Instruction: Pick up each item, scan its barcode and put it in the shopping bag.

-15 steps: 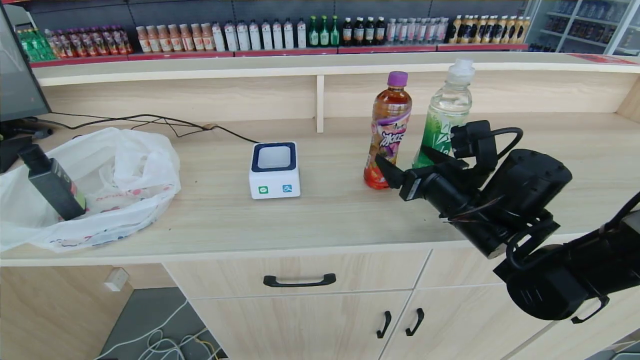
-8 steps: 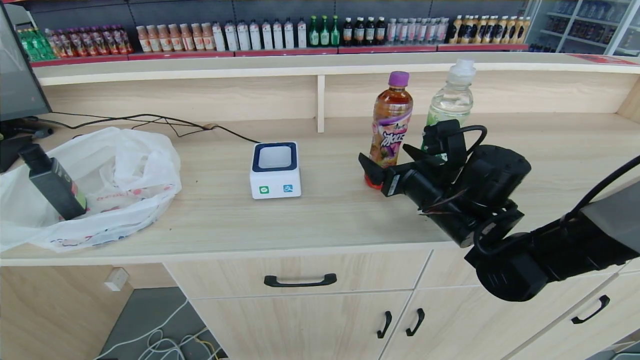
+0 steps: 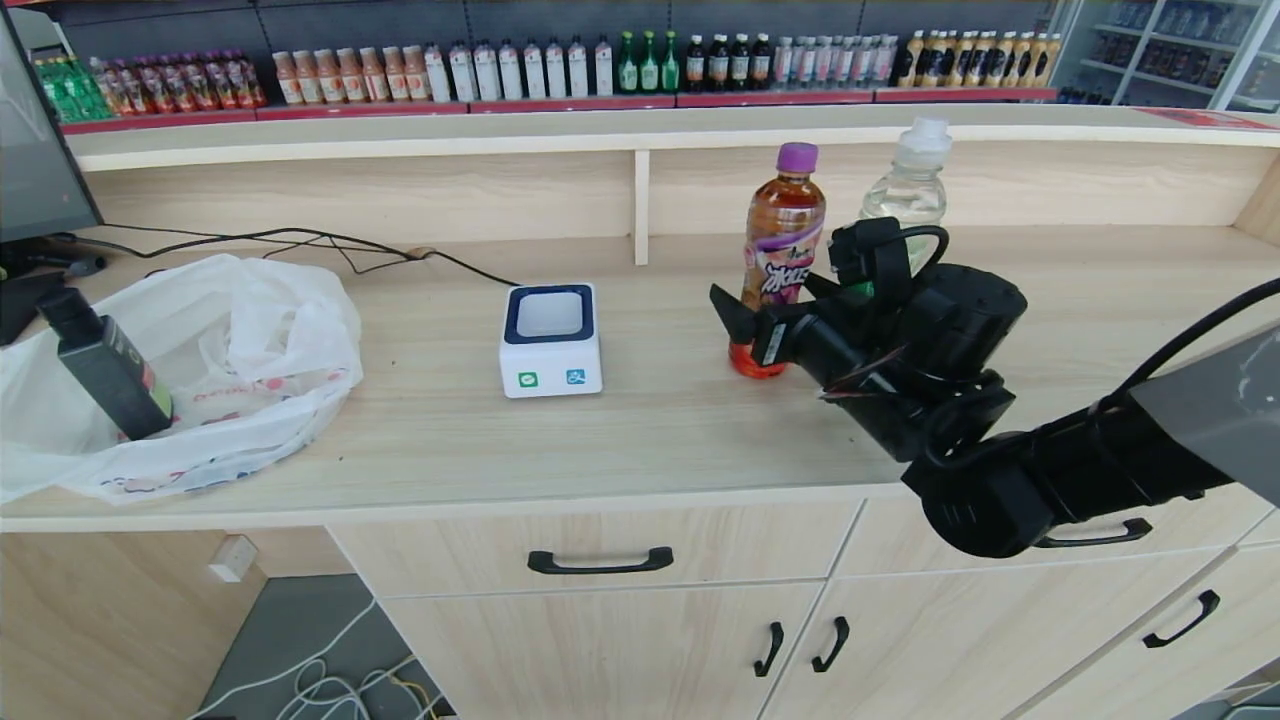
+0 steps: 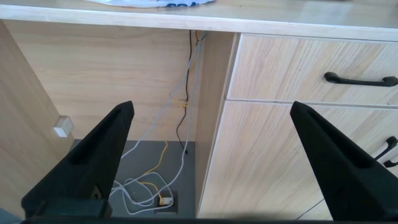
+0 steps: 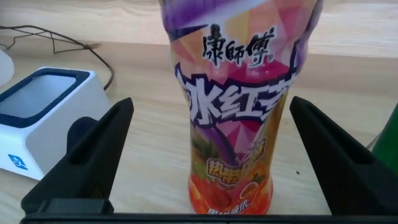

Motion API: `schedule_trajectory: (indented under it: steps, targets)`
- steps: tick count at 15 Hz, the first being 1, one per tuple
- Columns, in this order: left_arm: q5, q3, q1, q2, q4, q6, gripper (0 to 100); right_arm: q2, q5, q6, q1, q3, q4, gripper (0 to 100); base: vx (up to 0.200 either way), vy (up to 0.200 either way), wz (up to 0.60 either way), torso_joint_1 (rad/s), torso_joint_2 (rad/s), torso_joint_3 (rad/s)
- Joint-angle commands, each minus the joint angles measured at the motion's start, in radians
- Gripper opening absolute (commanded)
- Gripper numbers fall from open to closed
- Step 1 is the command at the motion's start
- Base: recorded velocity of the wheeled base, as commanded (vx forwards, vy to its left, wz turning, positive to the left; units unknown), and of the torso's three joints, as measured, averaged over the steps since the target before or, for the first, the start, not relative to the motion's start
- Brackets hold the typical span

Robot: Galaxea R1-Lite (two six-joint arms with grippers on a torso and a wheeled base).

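R gripper (image 3: 765, 318) released, jaws spread and lined up on tea bottle (image 3: 786, 225), upright on tabletop (image 3: 660, 420). Risk: outer jaw clips adjacent clear bottle (image 3: 908, 190), toppling it; low grip may let tea bottle tilt

The orange bottle (image 5: 239, 124) carries large Chinese characters; the scanner (image 3: 550, 345) two icons, perhaps payment signs

My right claw (image 5: 211, 118) looks matt black plastic. The tea bottle (image 3: 783, 250) is clear plastic under a glossy printed wrap. The tabletop (image 3: 650, 430) is smooth, matt, pale wood grain; the shopping bag (image 3: 280, 330), thin crinkled translucent plastic.
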Motion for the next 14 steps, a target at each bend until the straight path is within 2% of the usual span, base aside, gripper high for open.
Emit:
schedule_trajectory:
  steps: [1,5,6,11,14]
  targets:
    - [0.000,0.000,0.000,0.000,0.000,0.000,100,0.024,-0.023,-0.002,0.001,-0.056,0.018,100,0.000,0.000,0.00,0.000,0.00,0.000]
    - [0.000,0.000,0.000,0.000,0.000,0.000,100,0.035,-0.080,-0.002,0.014,-0.088,0.035,100,0.000,0.000,0.00,0.000,0.00,0.000]
    - [0.000,0.000,0.000,0.000,0.000,0.000,100,0.034,-0.129,-0.003,0.022,-0.086,0.038,100,0.000,0.000,0.00,0.000,0.00,0.000]
    - [0.000,0.000,0.000,0.000,0.000,0.001,100,0.046,-0.167,-0.023,0.037,-0.097,0.037,100,0.000,0.000,0.00,0.000,0.00,0.000]
    - [0.000,0.000,0.000,0.000,0.000,0.000,100,0.064,-0.190,-0.023,0.037,-0.146,0.037,100,0.000,0.000,0.00,0.000,0.00,0.000]
